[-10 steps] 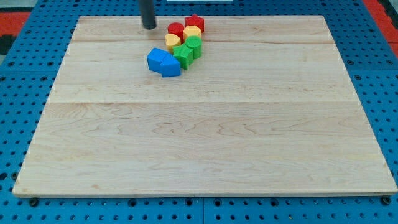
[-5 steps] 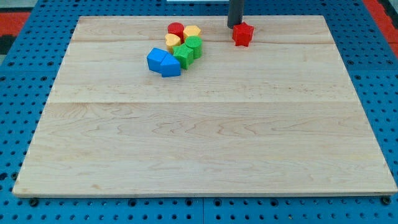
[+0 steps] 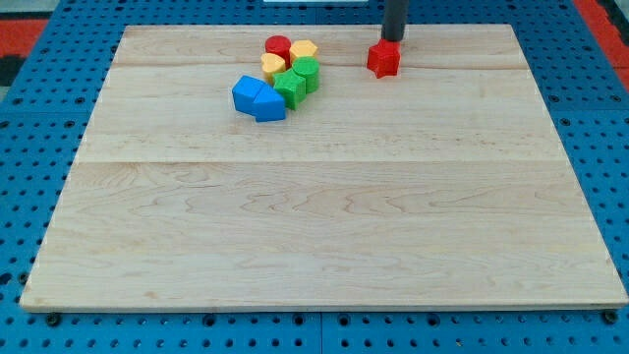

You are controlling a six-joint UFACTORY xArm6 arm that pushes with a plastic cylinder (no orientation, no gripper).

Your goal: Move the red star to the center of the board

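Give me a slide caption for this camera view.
My tip sits just above the red star, apart from the block cluster at its left.

Clustered near the view's top, left of centre: red cylinder [image 3: 278, 45] beside yellow hexagonal block [image 3: 304, 49], second yellow block [image 3: 273, 67] just below, green cylinder [image 3: 308, 71] and green star-like block [image 3: 289, 87] touching, two blue blocks [image 3: 247, 92] [image 3: 268, 103] pressed together lowest-left. All on pale wooden board [image 3: 314, 226] over blue pegboard [image 3: 39, 118].
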